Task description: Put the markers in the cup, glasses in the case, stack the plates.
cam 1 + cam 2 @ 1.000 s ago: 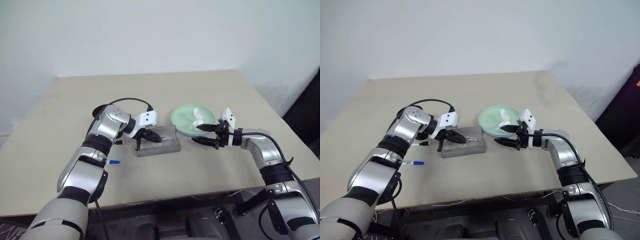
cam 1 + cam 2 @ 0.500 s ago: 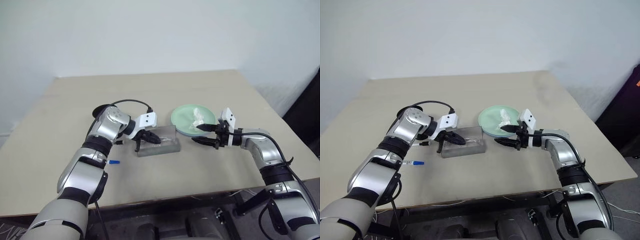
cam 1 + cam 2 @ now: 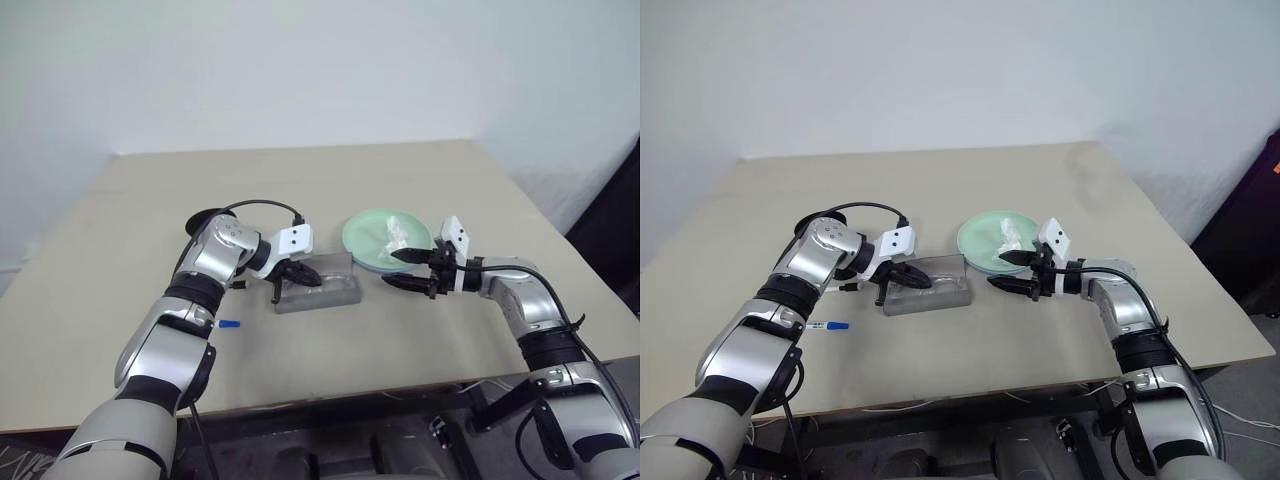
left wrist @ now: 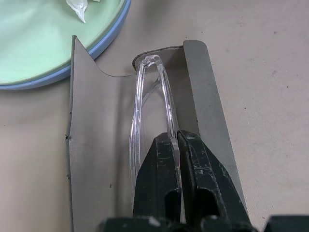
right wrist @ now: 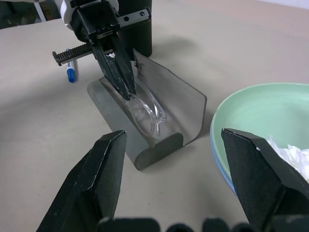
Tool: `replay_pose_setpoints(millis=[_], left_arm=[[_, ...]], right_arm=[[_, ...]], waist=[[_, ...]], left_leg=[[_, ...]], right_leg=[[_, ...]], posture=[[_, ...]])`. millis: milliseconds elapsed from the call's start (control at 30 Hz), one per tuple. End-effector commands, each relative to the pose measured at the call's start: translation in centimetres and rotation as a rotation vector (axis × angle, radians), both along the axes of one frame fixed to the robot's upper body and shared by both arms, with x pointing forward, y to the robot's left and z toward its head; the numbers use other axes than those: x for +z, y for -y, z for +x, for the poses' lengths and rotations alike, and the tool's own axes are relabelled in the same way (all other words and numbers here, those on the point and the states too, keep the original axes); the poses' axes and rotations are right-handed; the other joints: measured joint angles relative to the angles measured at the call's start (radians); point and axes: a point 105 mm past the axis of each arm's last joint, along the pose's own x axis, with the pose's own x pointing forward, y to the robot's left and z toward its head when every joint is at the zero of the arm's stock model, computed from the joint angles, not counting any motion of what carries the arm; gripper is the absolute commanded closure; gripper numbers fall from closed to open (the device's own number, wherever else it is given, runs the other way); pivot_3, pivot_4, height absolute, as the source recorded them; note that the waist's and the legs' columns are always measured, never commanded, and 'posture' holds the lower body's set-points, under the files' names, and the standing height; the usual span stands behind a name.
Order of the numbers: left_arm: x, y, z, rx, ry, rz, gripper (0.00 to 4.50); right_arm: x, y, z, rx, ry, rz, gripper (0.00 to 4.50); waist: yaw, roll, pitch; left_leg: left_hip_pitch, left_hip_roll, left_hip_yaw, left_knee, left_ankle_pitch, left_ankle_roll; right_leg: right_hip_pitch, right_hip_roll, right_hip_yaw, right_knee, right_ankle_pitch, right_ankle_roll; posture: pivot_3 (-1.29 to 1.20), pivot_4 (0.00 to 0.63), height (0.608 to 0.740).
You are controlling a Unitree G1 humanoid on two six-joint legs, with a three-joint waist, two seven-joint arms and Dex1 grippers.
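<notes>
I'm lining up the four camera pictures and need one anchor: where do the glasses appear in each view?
Left eye view: the glasses lie in the open gray case, mid-table, at the left gripper.
Right eye view: same spot, inside the case, left of the plates.
Left wrist view: centre, clear frame running up from the fingertips.
Right wrist view: centre, in the case trough.
Shared landmark: the gray case.

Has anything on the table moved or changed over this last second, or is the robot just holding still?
Nothing visibly changed. The left gripper stays pinched on the clear glasses lying in the open gray case. The right gripper stays open beside the green plate with the crumpled tissue, and the marker lies where it was.
</notes>
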Motion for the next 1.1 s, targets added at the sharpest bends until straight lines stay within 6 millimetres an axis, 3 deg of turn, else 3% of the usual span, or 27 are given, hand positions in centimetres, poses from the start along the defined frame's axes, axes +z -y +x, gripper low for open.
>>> replay_pose_setpoints(millis=[33, 167, 400, 1100], left_arm=[[0.76, 0.0, 0.25, 0.009, 0.015, -0.025, 3.21], [0.87, 0.03, 0.61, 0.022, 0.044, -0.023, 1.91], [1.69, 0.39, 1.2, 0.041, 0.077, -0.062, 1.91], [1.68, 0.39, 1.22, 0.041, 0.078, -0.063, 1.91]], right_arm=[[1.46, -0.17, 0.35, 0.008, 0.052, 0.017, 1.1], [1.47, -0.23, 0.37, 0.009, 0.053, 0.018, 1.1], [1.46, -0.31, 0.4, 0.01, 0.053, 0.018, 1.1], [1.46, -0.31, 0.41, 0.01, 0.053, 0.018, 1.1]], waist=[[0.0, 0.0, 0.0], [0.0, 0.0, 0.0], [0.0, 0.0, 0.0], [0.0, 0.0, 0.0]], left_leg=[[0.0, 0.0, 0.0, 0.0, 0.0, 0.0], [0.0, 0.0, 0.0, 0.0, 0.0, 0.0], [0.0, 0.0, -0.001, 0.0, 0.0, 0.0], [0.0, 0.0, -0.001, 0.0, 0.0, 0.0]], right_leg=[[0.0, 0.0, 0.0, 0.0, 0.0, 0.0], [0.0, 0.0, 0.0, 0.0, 0.0, 0.0], [0.0, 0.0, 0.0, 0.0, 0.0, 0.0], [0.0, 0.0, -0.001, 0.0, 0.0, 0.0]], posture=[[0.0, 0.0, 0.74], [0.0, 0.0, 0.74], [0.0, 0.0, 0.74], [0.0, 0.0, 0.74]])
